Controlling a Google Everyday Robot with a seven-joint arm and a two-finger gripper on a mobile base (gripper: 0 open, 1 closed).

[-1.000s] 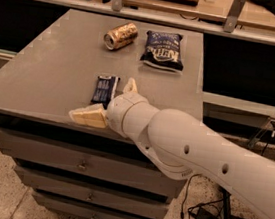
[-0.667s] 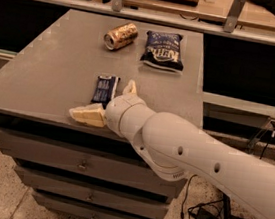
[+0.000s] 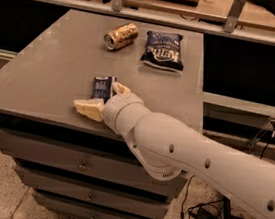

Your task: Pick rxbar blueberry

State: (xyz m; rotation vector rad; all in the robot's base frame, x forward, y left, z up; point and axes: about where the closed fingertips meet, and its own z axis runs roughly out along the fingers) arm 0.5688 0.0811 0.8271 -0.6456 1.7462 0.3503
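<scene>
The rxbar blueberry (image 3: 102, 86) is a small flat dark navy bar lying on the grey cabinet top (image 3: 57, 65), near its front edge. My gripper (image 3: 104, 98) is low over the top at the bar's near end. It is open, with one cream finger (image 3: 89, 109) to the bar's front left and the other (image 3: 121, 88) at its right side. The bar's near end is hidden behind the wrist. The bar lies flat on the surface.
A gold can (image 3: 120, 35) lies on its side at the back of the top. A puffy dark blue chip bag (image 3: 163, 50) lies to its right. Drawers are below the front edge. A counter with rails runs behind. Cables lie on the floor at the right.
The gripper has shifted slightly toward the bar, its right finger now closer to the bar's side. The bar has turned and shifted slightly left; the can and bag have not moved.
</scene>
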